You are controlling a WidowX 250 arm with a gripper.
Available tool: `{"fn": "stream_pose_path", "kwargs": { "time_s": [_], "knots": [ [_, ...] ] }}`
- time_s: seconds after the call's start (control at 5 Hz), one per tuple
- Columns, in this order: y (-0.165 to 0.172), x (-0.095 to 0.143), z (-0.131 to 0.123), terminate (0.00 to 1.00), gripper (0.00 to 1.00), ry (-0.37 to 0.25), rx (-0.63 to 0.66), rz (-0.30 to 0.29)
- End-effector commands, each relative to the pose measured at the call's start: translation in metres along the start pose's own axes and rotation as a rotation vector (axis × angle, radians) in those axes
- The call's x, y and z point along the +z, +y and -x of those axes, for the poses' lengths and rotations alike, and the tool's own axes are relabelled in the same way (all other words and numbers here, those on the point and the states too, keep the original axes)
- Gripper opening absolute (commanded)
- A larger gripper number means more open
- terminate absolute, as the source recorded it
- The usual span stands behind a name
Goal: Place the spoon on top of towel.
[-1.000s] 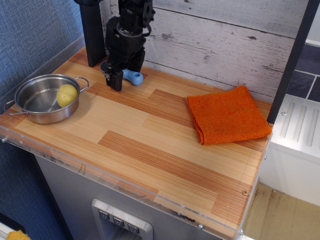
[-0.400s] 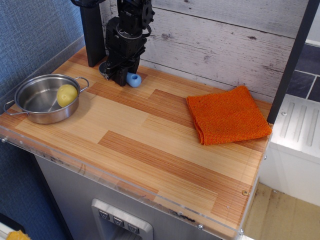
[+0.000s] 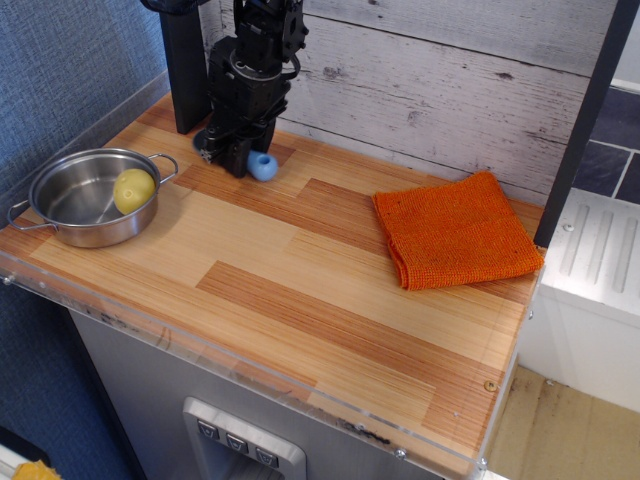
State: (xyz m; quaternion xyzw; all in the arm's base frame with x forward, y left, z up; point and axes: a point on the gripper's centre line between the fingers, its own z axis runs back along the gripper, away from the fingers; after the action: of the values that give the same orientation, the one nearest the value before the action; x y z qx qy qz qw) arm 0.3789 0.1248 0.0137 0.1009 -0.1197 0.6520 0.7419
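The rounded light-blue end of the spoon [image 3: 263, 165] shows, poking out beside the black gripper [image 3: 237, 158] at the back left of the wooden counter [image 3: 300, 290]; its grey bowl is partly hidden behind the gripper's body. The gripper stands low over the spoon with its fingers down at the counter, and the jaws look drawn in around the handle, though I cannot tell for sure that they grip it. The towel [image 3: 456, 232] lies flat and square at the back right, well apart from the spoon, orange and coarsely woven, with bare wood between them. At the left edge sits a steel pot [image 3: 88, 196] with two handles, and a yellow ball-like thing [image 3: 134, 190] rests inside it. A dark post [image 3: 185, 65] stands just behind the gripper against the whitewashed plank wall [image 3: 450, 70]. Compared with a second ago, the gripper's jaws have drawn in closer around the blue handle.
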Motion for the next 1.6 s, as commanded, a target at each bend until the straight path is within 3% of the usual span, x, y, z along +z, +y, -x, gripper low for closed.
{"fn": "stream_pose_path", "kwargs": {
  "time_s": [0.0, 0.4, 0.6, 1.0, 1.4],
  "knots": [
    [-0.004, 0.061, -0.007, 0.0, 0.0, -0.046, 0.019, 0.131],
    [-0.002, 0.109, 0.042, 0.0, 0.0, -0.04, -0.088, 0.23],
    [0.006, 0.123, 0.067, 0.0, 0.0, -0.022, -0.139, 0.264],
    [0.019, 0.124, 0.13, 0.0, 0.0, 0.02, -0.289, 0.264],
    [0.019, 0.112, 0.166, 0.0, 0.0, 0.02, -0.403, 0.258]
  ]
}}
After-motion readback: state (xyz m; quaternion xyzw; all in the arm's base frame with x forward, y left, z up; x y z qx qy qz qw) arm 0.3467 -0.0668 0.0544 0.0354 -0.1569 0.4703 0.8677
